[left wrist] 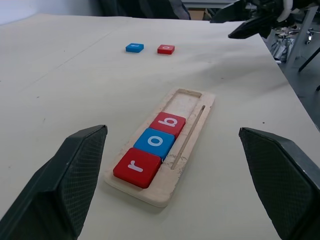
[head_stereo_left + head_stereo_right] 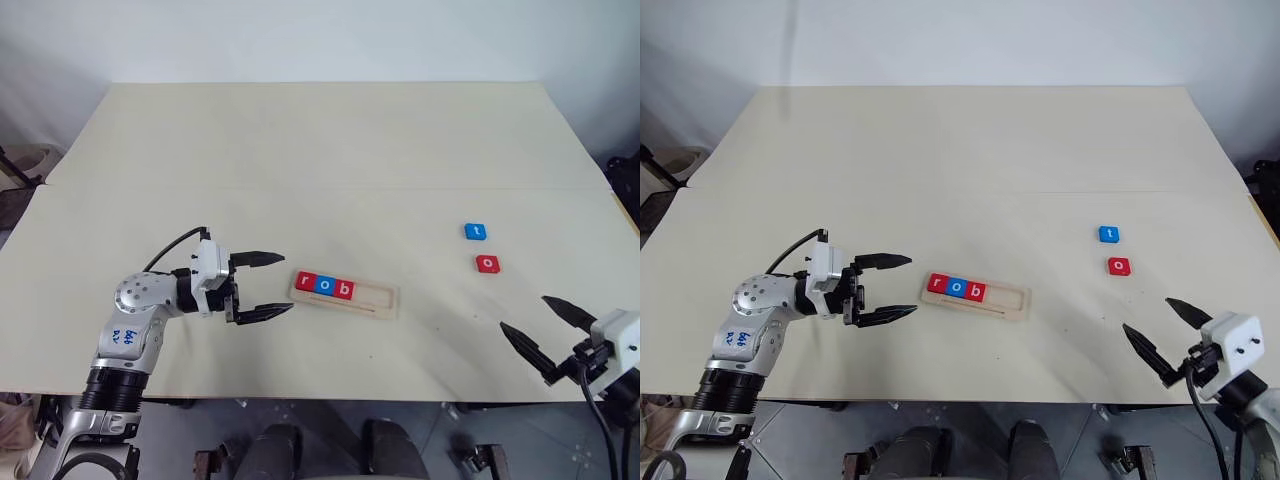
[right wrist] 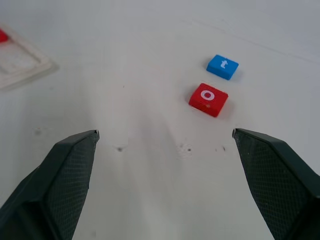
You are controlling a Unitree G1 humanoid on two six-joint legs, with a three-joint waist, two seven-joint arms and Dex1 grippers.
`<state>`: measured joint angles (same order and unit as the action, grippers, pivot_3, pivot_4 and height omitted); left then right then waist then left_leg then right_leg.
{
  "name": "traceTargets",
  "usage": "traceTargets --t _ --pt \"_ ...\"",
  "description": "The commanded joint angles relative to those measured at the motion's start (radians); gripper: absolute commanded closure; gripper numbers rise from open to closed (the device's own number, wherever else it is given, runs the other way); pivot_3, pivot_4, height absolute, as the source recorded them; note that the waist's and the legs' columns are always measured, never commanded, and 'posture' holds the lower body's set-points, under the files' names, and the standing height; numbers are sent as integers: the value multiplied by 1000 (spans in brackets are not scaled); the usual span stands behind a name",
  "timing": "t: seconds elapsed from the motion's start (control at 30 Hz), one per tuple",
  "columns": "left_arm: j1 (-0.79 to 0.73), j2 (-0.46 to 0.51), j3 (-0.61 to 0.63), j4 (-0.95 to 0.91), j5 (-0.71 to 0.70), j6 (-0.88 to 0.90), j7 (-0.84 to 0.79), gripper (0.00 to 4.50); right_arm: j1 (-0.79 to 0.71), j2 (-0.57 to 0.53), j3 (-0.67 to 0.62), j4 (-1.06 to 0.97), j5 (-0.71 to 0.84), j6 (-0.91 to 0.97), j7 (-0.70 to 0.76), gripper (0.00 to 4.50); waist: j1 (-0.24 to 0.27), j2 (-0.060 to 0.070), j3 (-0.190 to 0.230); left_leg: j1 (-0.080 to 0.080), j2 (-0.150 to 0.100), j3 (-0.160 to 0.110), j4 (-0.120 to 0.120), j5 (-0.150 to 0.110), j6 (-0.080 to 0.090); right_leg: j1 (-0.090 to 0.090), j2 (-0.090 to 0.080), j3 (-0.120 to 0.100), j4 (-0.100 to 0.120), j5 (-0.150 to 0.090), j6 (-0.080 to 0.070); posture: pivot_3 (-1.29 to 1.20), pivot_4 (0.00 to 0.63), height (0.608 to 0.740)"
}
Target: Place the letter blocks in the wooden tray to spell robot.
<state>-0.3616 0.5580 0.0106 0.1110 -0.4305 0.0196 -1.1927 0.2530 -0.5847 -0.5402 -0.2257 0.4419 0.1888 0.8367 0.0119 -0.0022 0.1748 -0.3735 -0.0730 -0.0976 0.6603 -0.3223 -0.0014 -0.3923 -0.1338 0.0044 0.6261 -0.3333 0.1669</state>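
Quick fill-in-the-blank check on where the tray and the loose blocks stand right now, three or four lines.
1. The wooden tray holds ____ letter blocks, reading r, o, b.
2. The red o block and the blue t block lie on the ____, outside the tray.
3. The right gripper is open and holds ____.
4. The left gripper is open beside the tray's ____ end.

Missing words: three; table; nothing; r
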Motion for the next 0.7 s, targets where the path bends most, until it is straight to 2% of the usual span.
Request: traceTargets --t 0.03,0.13,0.27,0.43,0.7 --pt "10 3 15 -42 -7 -8 7 0 -95 -79 14 -26 37 226 -113 21 0 0 0 0 0 0 0 0 0 0 0 0 0 0 0 0 150 740" --pt "19 2 16 -55 -6 -5 13 0 -199 -110 36 -5 52 343 -175 21 0 0 0 0 0 0 0 0 0 0 0 0 0 0 0 0 150 740" --pt "35 -6 13 -78 -5 -3 25 0 -410 -135 121 71 17 564 -311 21 -1 0 0 0 0 0 0 0 0 0 -1 0 0 0 0 0 150 740" --pt "46 -12 9 -99 -6 1 37 0 -573 -141 186 149 9 687 -358 21 1 0 0 -1 0 -1 0 0 0 -1 -1 -1 0 0 0 0 150 740" --pt "55 -14 7 -125 -12 4 43 0 -653 -180 244 197 -14 750 -341 21 5 0 0 -2 0 -1 0 0 0 -1 -1 -1 0 0 0 0 150 740"
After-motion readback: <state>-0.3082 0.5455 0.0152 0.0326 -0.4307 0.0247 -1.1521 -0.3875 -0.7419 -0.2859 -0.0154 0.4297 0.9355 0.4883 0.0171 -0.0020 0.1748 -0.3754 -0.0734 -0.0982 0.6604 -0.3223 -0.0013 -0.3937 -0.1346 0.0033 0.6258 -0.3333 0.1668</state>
